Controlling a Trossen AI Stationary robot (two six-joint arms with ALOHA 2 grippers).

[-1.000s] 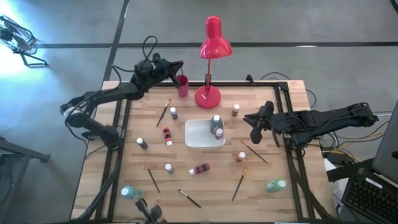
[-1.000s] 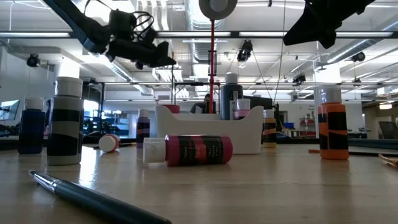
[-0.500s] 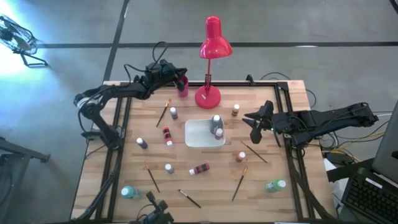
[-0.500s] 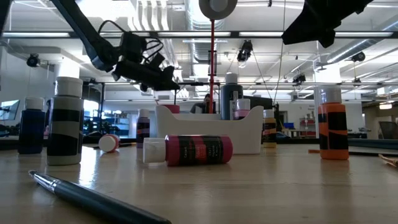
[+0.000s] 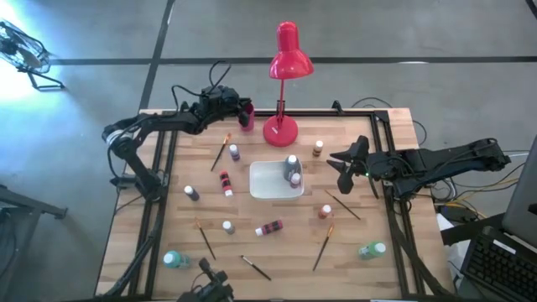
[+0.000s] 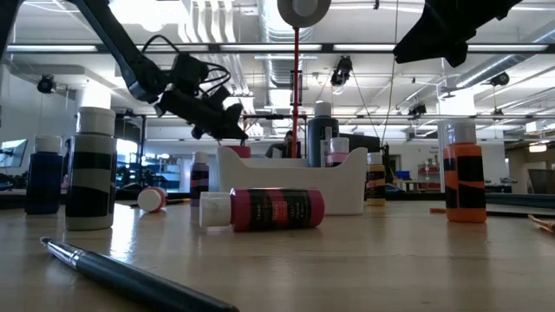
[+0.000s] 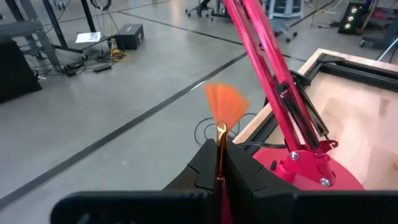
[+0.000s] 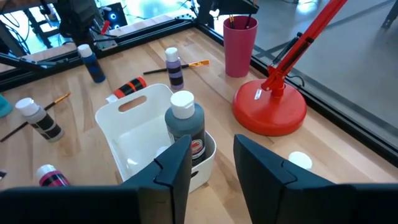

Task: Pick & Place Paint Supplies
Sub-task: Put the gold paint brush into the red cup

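Observation:
My left gripper [image 5: 240, 106] is shut on a thin brush with orange fan bristles [image 7: 225, 103], at the far left beside the red cup [image 5: 247, 116]; the right wrist view shows it just above the cup's rim [image 8: 240, 25]. My right gripper [image 5: 342, 172] hovers open to the right of the white tray [image 5: 268, 186], which holds two upright bottles [image 5: 294, 171]. Small paint bottles, such as a red one lying on its side [image 5: 270, 227] and an upright purple one [image 5: 234, 153], are scattered over the table, along with loose brushes [image 5: 323, 245]. My left gripper pinches the brush between its two fingers just behind the metal ferrule [image 7: 219, 163]. The brush stands upright across the fingers, and its bristle end points up above them. The fingers hide the rest of the handle, so where its other end sits cannot be told.
The red desk lamp's base [image 5: 280, 130] stands right next to the cup, and its stem [image 7: 273, 74] passes close to my left gripper. Black rails [image 5: 382, 143] frame the table's sides. Teal bottles lie near the front corners [image 5: 372, 249] [image 5: 173, 259].
My left gripper has sunk toward the red cup with the brush, tipping its fingers downward, and has kept its hold. The bottles and loose brushes on the table lie where they were.

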